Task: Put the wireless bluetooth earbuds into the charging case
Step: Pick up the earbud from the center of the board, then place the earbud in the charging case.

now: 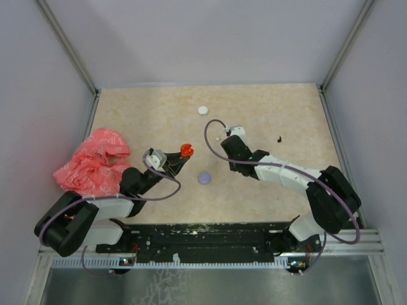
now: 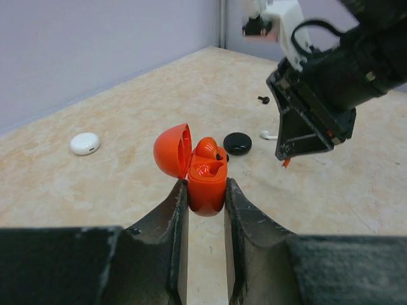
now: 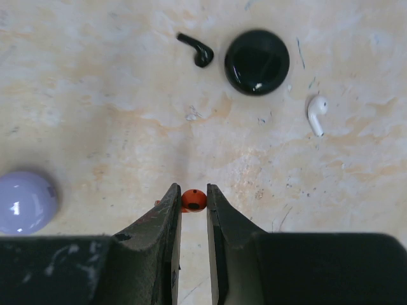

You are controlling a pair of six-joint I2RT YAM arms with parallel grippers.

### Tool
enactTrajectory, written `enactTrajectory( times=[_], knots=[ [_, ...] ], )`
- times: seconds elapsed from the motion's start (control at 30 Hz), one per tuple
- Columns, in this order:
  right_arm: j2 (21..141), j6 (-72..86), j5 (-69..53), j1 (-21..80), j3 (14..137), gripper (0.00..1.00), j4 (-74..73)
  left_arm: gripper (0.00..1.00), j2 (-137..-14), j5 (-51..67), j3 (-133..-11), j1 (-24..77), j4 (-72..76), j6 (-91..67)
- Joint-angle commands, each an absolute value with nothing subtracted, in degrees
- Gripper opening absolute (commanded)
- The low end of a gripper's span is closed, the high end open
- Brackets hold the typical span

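My left gripper is shut on the open red charging case, held lid-back above the table; it also shows in the top view. One red earbud sits in the case. My right gripper is shut on a second red earbud, just above the table to the right of the case. A black earbud and a white earbud lie loose on the table. No lilac earbud is in view.
A round black case lies beyond my right gripper. A lilac case lies near the table's middle and a white case farther back. A crumpled pink bag is at the left. Grey walls enclose the table.
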State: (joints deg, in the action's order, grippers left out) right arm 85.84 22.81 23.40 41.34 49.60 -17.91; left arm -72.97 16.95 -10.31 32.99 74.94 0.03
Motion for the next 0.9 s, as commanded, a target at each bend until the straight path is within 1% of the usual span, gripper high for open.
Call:
enactTrajectory(
  times=[0.0,0.33,0.5,0.63,0.87],
  knots=[
    [78.7,13.2,28.5,45.4,55.3,0.08,-15.7,0.0,-72.5,19.0,-11.6,32.8,76.5,-1.2],
    [68.5,-6.4,26.9,52.0,56.8,0.08,-6.9,0.0,-72.1,24.7,-12.9,32.9,77.3,-3.4],
    [64.9,-17.5,26.0,57.5,56.1,0.08,-1.9,0.0,-72.4,29.0,-13.6,32.9,78.1,-4.6],
    [63.4,-23.8,24.0,60.8,55.4,0.09,1.2,0.0,-72.6,32.8,-14.7,33.0,78.2,-5.9],
    [63.2,-30.5,17.6,63.6,54.7,0.09,4.4,0.0,-73.7,36.7,-15.8,33.3,78.8,-8.5]
  ],
)
